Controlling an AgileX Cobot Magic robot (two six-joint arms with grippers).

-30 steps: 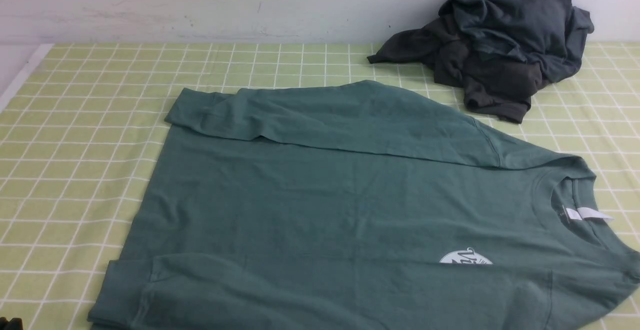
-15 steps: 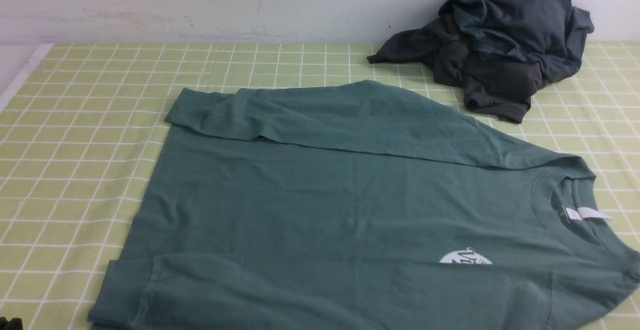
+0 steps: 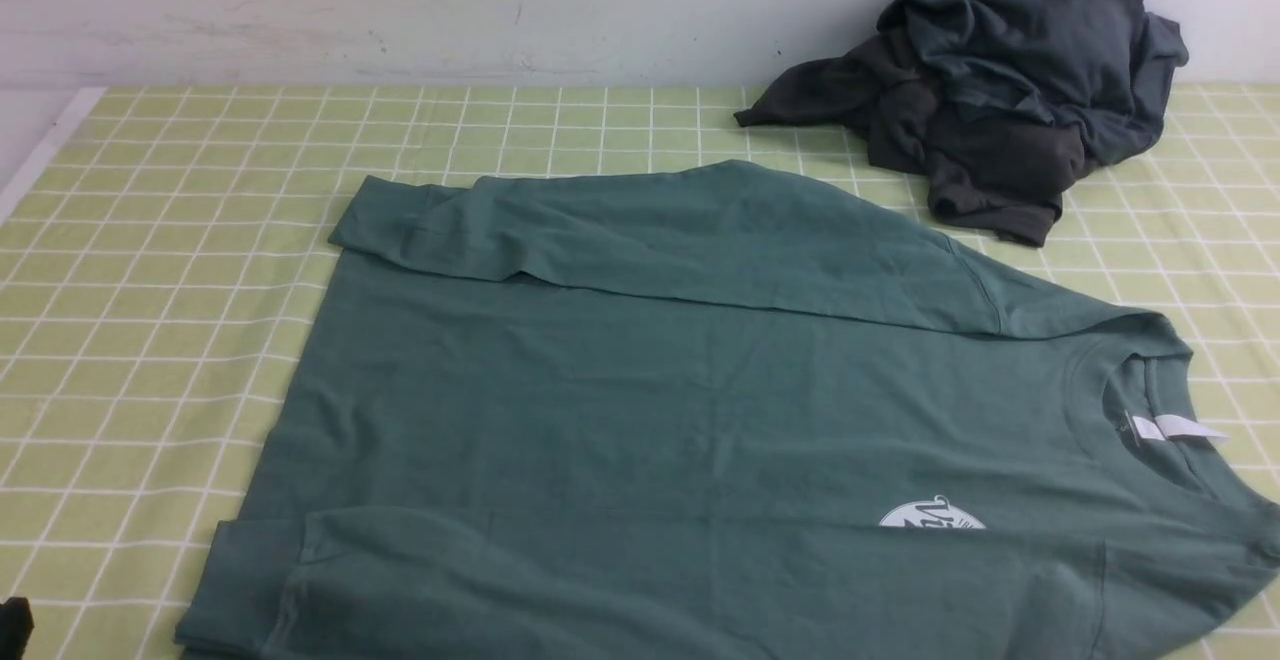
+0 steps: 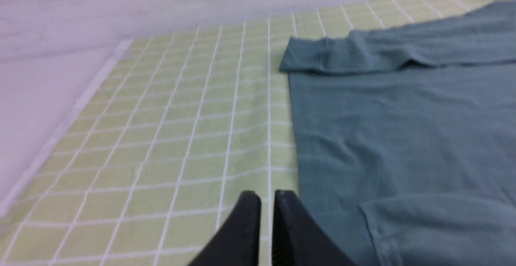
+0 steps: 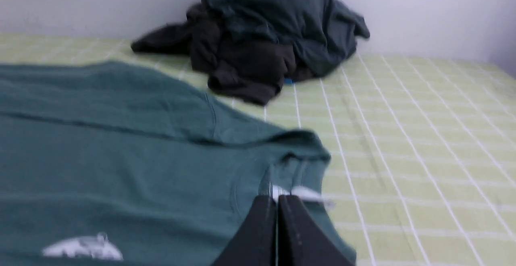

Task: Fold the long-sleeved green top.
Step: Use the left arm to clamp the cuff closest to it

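Note:
The green long-sleeved top (image 3: pixel 700 410) lies flat on the checked cloth, neck to the right, white neck label (image 3: pixel 1170 428) and round chest logo (image 3: pixel 930 517) showing. Its far sleeve (image 3: pixel 650 230) is folded across the body, and the near sleeve (image 3: pixel 500 580) lies along the front edge. My left gripper (image 4: pixel 267 195) is shut and empty, well above the cloth just left of the top's hem (image 4: pixel 298 145); a bit of it shows in the front view (image 3: pixel 12 630). My right gripper (image 5: pixel 277 197) is shut and empty, raised nearer the front, out of the front view.
A heap of dark charcoal and slate garments (image 3: pixel 1000 80) sits at the back right against the wall, also in the right wrist view (image 5: pixel 262 36). The yellow-green checked cloth (image 3: pixel 150 240) covers the table; its left edge (image 3: pixel 40 150) borders a white surface.
The left gripper's dark tip has risen slightly into the front view's bottom left corner. The top and the heap have not moved.

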